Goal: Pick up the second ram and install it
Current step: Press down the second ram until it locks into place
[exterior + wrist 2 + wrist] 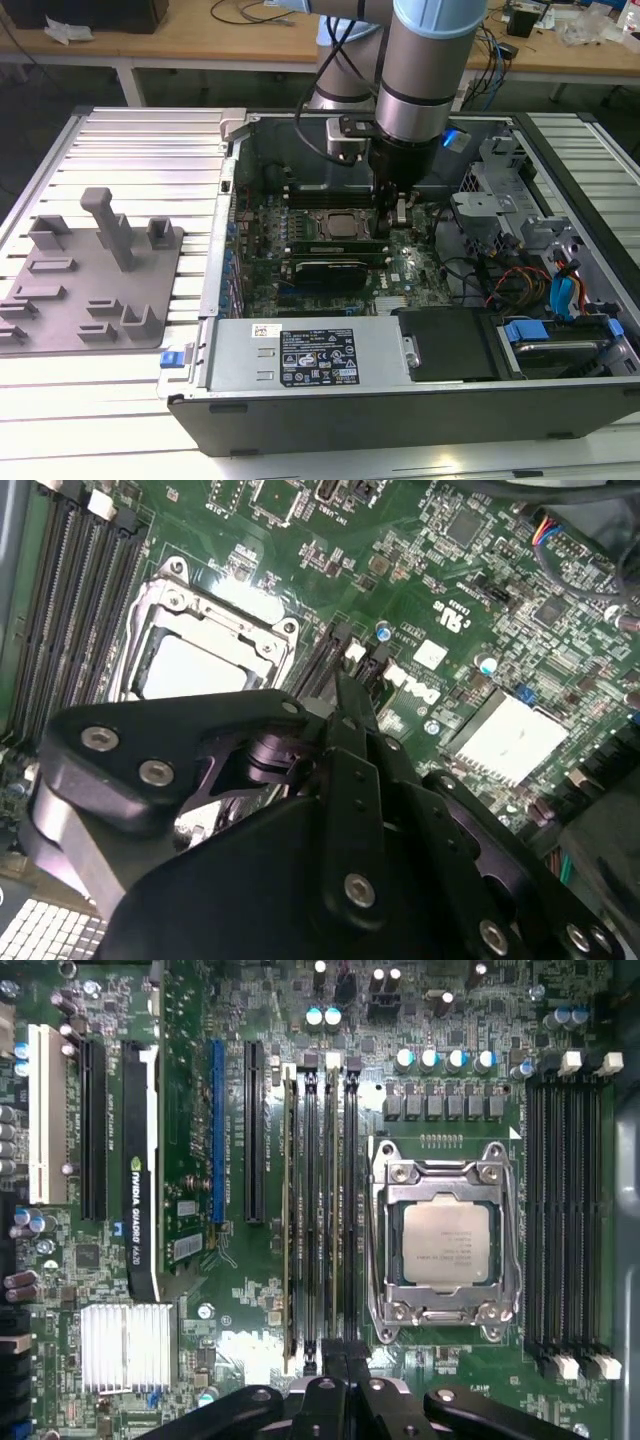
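Black tool [345,695] low over green motherboard [430,590], beside CPU socket [205,645] — empty memory slots [75,600] at edge

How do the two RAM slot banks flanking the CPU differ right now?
The bank beside the expansion slots holds at least one green stick; the bank beside the case wall looks empty. The gripper sits at the first bank's end, well apart from the second. Both are black slot rows running parallel to the CPU.
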You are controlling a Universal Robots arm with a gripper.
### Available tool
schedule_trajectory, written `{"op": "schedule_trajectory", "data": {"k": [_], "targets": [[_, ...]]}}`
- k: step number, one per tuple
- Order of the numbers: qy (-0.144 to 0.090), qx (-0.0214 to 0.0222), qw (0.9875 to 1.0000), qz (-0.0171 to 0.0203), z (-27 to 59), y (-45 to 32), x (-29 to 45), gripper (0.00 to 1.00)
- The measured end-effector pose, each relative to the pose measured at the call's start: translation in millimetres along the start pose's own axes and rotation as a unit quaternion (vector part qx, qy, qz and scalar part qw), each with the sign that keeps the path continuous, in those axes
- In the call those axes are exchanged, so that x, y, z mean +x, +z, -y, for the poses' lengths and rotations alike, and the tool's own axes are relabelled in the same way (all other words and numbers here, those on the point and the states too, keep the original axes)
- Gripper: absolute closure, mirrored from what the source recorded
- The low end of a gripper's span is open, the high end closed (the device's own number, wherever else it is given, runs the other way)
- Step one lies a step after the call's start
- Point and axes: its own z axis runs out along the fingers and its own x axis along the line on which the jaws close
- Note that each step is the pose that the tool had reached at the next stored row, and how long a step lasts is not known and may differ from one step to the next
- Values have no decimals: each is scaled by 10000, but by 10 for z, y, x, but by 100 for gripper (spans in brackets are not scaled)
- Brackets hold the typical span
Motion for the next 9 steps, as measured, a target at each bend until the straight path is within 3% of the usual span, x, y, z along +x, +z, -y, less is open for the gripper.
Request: {"op": "schedule_trajectory", "data": {"k": [2,9], "targets": [[0,0,10000,-1,-2,-1,0,92],[1,19,10000,-1,-245,0,1,92]]}}
